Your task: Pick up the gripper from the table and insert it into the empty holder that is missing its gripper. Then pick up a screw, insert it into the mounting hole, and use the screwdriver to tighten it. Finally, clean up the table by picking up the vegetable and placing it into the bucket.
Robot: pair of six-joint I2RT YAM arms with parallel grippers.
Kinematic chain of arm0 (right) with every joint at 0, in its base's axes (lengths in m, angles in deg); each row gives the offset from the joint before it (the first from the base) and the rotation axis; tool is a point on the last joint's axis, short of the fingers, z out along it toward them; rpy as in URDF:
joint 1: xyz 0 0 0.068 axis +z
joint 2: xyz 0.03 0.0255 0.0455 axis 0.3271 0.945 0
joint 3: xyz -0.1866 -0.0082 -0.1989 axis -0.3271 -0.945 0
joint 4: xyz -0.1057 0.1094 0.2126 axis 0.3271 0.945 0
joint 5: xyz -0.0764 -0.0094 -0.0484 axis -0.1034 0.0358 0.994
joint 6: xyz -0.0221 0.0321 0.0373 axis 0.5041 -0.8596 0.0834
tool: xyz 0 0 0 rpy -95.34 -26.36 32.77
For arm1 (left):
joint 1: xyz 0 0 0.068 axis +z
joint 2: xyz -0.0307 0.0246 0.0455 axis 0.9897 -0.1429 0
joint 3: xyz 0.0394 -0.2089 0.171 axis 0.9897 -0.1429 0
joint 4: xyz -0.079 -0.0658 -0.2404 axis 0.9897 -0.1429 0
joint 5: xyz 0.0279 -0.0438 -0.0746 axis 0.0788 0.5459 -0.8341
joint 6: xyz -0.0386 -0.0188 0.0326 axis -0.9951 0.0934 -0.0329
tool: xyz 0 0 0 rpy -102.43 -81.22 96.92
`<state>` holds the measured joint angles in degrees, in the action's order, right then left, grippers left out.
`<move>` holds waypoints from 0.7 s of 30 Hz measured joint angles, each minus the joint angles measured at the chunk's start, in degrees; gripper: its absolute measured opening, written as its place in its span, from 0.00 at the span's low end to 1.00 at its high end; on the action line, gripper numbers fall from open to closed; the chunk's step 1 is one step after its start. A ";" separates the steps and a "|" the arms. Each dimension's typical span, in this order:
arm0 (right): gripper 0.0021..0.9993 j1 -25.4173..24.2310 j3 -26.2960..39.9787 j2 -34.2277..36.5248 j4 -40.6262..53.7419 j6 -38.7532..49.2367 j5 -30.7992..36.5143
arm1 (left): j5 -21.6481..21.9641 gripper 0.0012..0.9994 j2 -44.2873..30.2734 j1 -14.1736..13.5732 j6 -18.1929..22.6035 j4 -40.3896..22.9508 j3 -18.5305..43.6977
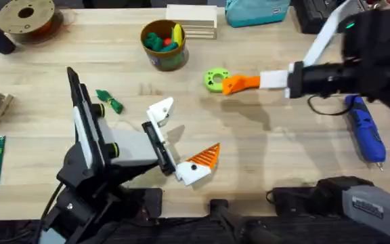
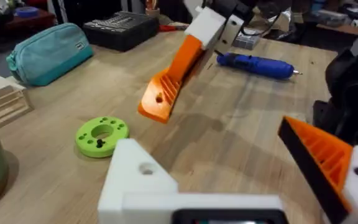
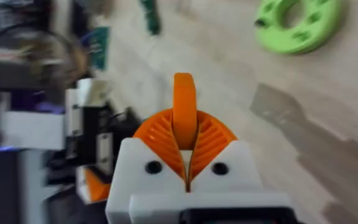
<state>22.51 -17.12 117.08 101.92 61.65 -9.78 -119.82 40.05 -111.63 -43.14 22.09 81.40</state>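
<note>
Two arms share the table (image 1: 263, 163). We see the right gripper (image 1: 239, 83) reaching in from 3 o'clock, its forearm held level above the wood and pointing toward 9 o'clock. Its two orange pads are pressed together on the loose orange gripper (image 3: 184, 109), which stands up between them in the right wrist view and hangs tilted over the tabletop in the left wrist view. Its tip sits just beside the green ring-shaped disc (image 1: 215, 79).

We find the left arm rising from 7 o'clock, bent at the elbow, with the left gripper (image 1: 178, 139) aimed toward 3 o'clock. Its fingers are spread apart: one carries an orange wedge, while the other is the bare white holder (image 1: 161, 109).

At 3 o'clock lies the screwdriver (image 1: 364, 129), flat on the wood. We place the vegetable (image 1: 110, 100) near 10 o'clock and the bucket (image 1: 164, 45) at 12 o'clock.
</note>
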 joint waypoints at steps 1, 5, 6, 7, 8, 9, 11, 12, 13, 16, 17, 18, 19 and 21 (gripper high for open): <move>0.02 0.33 -0.45 1.61 -0.09 -1.55 -3.15 | 0.00 0.99 0.00 0.00 0.00 -0.02 0.00; 0.02 2.73 -0.66 7.45 -2.11 -5.37 -14.08 | -0.01 0.99 0.00 0.00 0.00 0.00 0.00; 0.02 3.54 -0.66 9.05 -3.05 -6.27 -17.01 | -0.02 0.99 0.00 0.00 -0.02 -0.02 0.00; 0.02 4.19 -0.66 10.41 -3.93 -7.10 -19.37 | -0.02 0.99 0.00 0.00 0.00 0.00 0.00; 0.02 4.93 -0.66 11.92 -5.13 -7.97 -21.80 | -0.01 0.99 0.01 0.00 0.00 0.00 0.00; 0.02 5.64 -0.66 13.33 -6.31 -8.99 -23.96 | -0.01 0.99 0.00 0.00 -0.01 0.00 0.00; 0.02 8.33 -0.66 17.69 -9.25 -12.84 -29.62 | 0.00 0.99 0.02 0.00 -0.22 0.04 0.00; 0.02 8.96 -0.66 18.30 -9.99 -13.64 -30.57 | -0.01 0.99 0.01 0.00 -0.57 0.04 0.00; 0.02 9.63 -0.66 18.72 -10.83 -14.45 -31.46 | 0.00 0.99 0.00 0.00 -0.97 0.04 0.00; 0.02 11.50 -0.66 18.97 -14.07 -17.09 -33.36 | -0.02 0.99 0.01 0.00 -2.52 0.04 0.00; 0.02 12.11 -0.66 18.98 -15.57 -18.20 -33.80 | -0.02 0.99 0.00 0.00 -3.04 0.07 0.00; 0.02 12.61 -0.66 18.97 -16.96 -19.26 -34.05 | 0.00 0.99 0.02 0.00 -3.72 0.06 0.00; 0.02 13.15 -0.66 18.98 -18.49 -20.48 -34.22 | -0.02 0.99 0.01 0.00 -4.24 0.05 0.00; 0.02 14.03 -0.66 18.98 -21.46 -23.25 -34.21 | -0.02 0.99 0.02 0.00 -5.33 0.04 0.00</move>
<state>36.54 -17.78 136.06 80.46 38.40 -43.99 -119.84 40.07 -111.63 -48.47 22.14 81.40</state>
